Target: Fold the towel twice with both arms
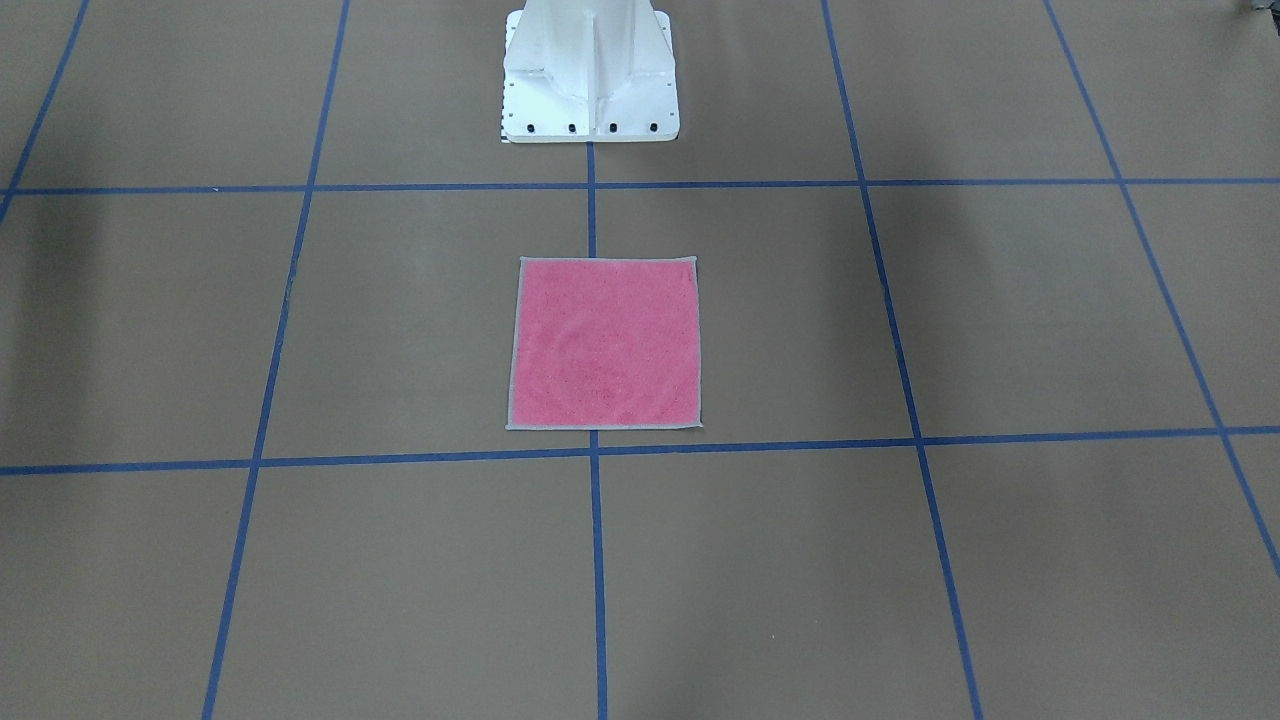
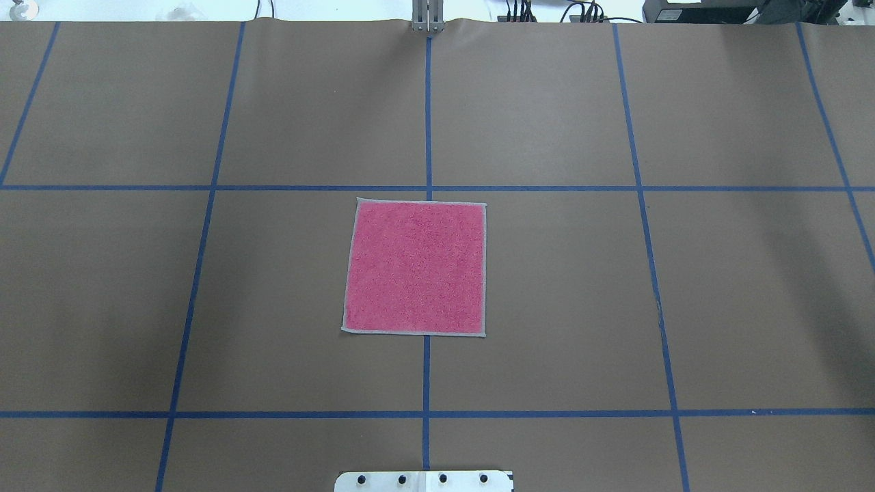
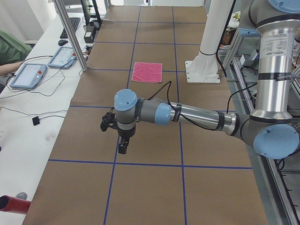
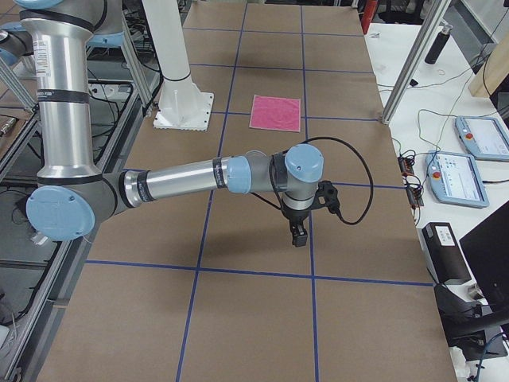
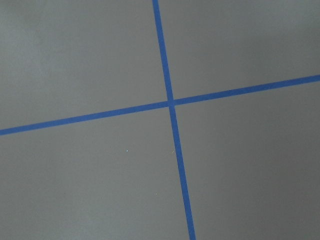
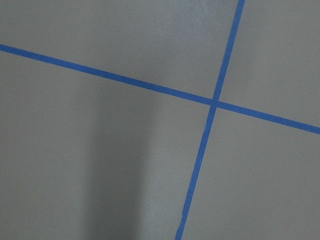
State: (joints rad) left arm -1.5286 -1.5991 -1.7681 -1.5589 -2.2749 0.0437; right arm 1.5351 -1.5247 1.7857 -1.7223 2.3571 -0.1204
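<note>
Left gripper (image 3: 122, 149) and right gripper (image 4: 298, 235), black two-fingered, hover over brown blue-taped table (image 2: 547, 287); spread or pressed together, cannot tell. Pink square terry towel (image 2: 415, 268) lies flat.

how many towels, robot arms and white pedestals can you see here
towel: 1
robot arms: 2, the left arm and the right arm
white pedestal: 1
total: 4
</note>
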